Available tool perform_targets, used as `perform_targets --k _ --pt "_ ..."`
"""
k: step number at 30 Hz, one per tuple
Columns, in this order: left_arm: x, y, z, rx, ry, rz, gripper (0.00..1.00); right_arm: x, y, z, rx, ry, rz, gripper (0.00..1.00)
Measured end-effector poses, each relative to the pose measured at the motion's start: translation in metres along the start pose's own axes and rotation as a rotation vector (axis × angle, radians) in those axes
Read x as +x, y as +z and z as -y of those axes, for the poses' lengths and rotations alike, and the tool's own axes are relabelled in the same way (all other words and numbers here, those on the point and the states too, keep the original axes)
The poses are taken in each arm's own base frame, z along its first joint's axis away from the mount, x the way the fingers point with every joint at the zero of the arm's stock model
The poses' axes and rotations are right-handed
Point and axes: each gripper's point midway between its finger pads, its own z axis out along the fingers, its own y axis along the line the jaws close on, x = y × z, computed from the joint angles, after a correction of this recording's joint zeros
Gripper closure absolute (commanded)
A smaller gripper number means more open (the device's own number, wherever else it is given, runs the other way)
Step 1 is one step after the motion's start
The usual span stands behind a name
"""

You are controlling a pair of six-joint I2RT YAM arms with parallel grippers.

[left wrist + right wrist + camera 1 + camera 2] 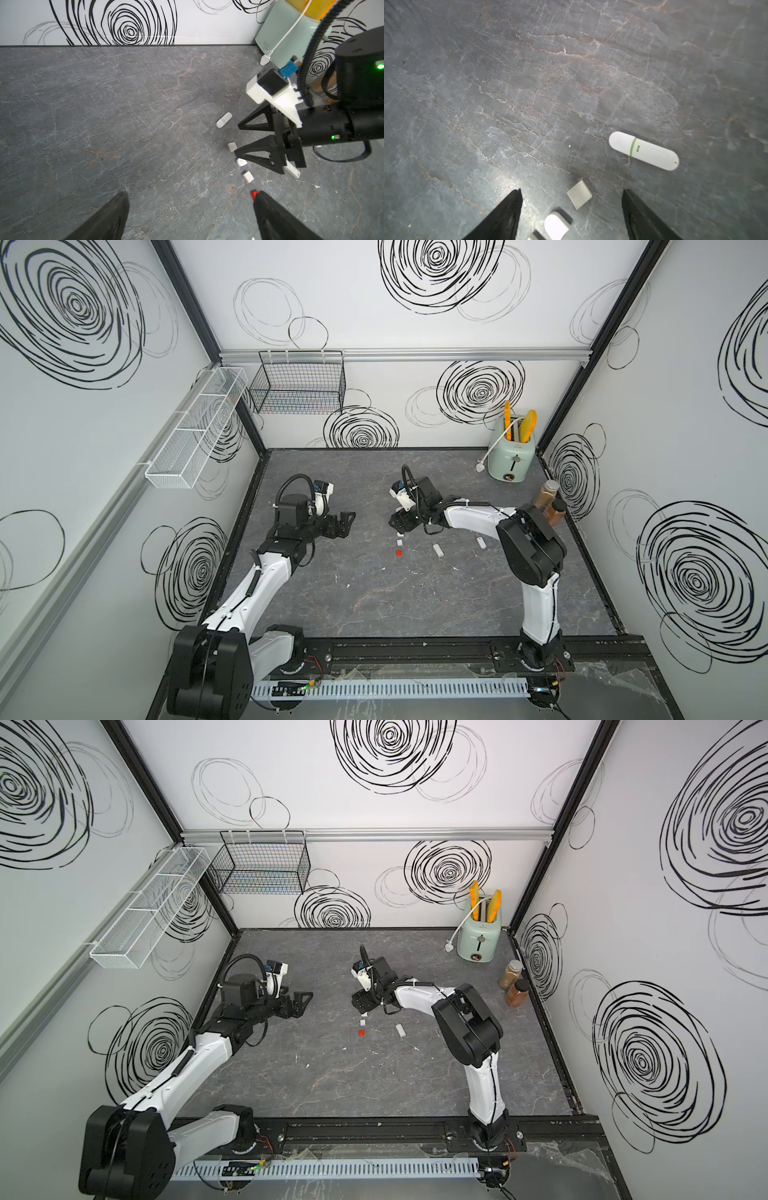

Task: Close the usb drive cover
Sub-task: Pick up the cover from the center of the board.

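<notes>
My right gripper (571,191) hangs open just over the table, and loose white covers lie between its fingers: a square cover (579,194) and a rounded cover (556,226). Neither finger touches them. A white usb drive (643,150) with a green band lies capped a little beyond. In both top views the right gripper (399,523) (359,1004) is mid-table above the covers (400,534). A red cover (398,552) and a white rectangular drive (437,549) lie nearer the front. My left gripper (345,522) (191,194) is open and holds nothing, left of them.
Another small white drive (481,540) lies by the right arm's elbow. A mint toaster (512,456) and two spice jars (548,499) stand at the back right. Wire baskets (299,385) hang on the walls. A black rail (415,649) runs along the front edge.
</notes>
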Motion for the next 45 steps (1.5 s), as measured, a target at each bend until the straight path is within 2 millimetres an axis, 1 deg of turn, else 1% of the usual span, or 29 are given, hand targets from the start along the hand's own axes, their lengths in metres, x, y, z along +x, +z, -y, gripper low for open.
perform_targets --k 7,9,10,13,16,27,36,45 --pt "-0.004 -0.001 0.001 0.004 0.007 0.014 0.02 0.007 0.024 0.002 -0.019 0.021 -0.048 0.24" --pt "-0.004 -0.001 0.001 0.004 0.007 0.014 0.02 0.003 0.026 0.002 -0.019 0.021 -0.044 0.24" --pt "-0.004 -0.001 0.001 0.004 0.007 0.014 0.02 0.003 0.027 0.002 -0.019 0.021 -0.046 0.26" --pt "-0.003 -0.001 0.001 0.005 0.008 0.014 0.02 0.004 0.028 0.002 -0.019 0.017 -0.051 0.35" --pt "-0.002 0.000 0.001 0.005 0.008 0.012 0.02 0.004 0.028 0.002 -0.019 0.019 -0.059 0.38" --pt "-0.002 0.000 0.002 0.009 0.009 0.011 0.02 0.011 0.029 -0.005 -0.015 -0.017 -0.071 0.39" --pt "-0.003 -0.002 0.003 0.010 0.011 0.017 0.02 0.016 0.025 -0.004 0.009 -0.018 -0.094 0.46" --pt "-0.003 -0.002 0.003 0.013 0.012 0.018 0.02 0.021 0.023 -0.006 0.031 -0.029 -0.119 0.50"
